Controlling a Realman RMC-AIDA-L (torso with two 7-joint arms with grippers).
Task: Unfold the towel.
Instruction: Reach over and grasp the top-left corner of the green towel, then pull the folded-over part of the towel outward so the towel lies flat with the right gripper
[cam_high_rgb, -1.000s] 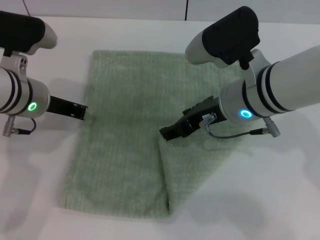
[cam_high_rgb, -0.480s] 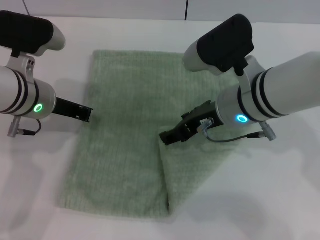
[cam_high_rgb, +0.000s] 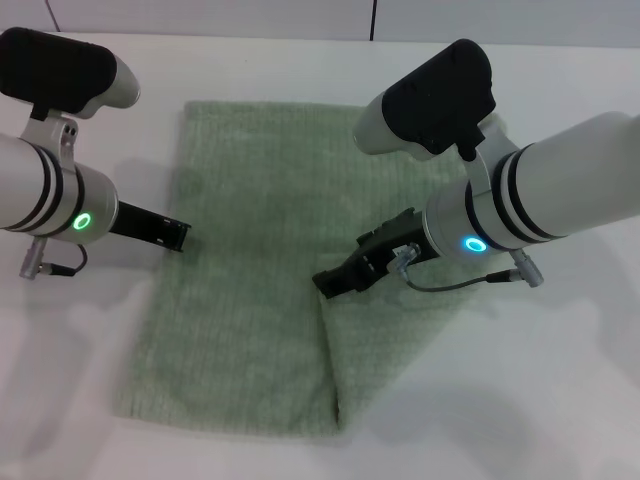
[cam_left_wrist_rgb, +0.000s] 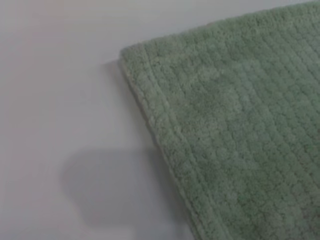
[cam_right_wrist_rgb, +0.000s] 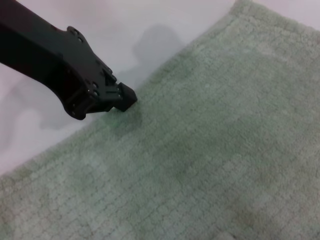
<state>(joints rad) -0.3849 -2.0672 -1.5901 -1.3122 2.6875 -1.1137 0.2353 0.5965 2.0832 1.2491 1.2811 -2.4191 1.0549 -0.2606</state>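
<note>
White table (cam_high_rgb: 560, 400), towel (cam_high_rgb: 250, 250) part-hidden

One towel (cam_high_rgb: 250, 290) lies on the one counter (cam_high_rgb: 560, 400). Two end effectors: the left end effector (cam_high_rgb: 178, 236) at the towel's edge, the right end effector (cam_high_rgb: 325, 282) over its fold.

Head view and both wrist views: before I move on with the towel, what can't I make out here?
- Right gripper jaws: head view, dark and end-on over the fold; open or shut is unclear.
- Left gripper at the towel edge: contact unclear in head view and right wrist view.
- Towel's far right part: head view, hidden by the right arm.
- Left wrist view: only the towel corner.
</note>
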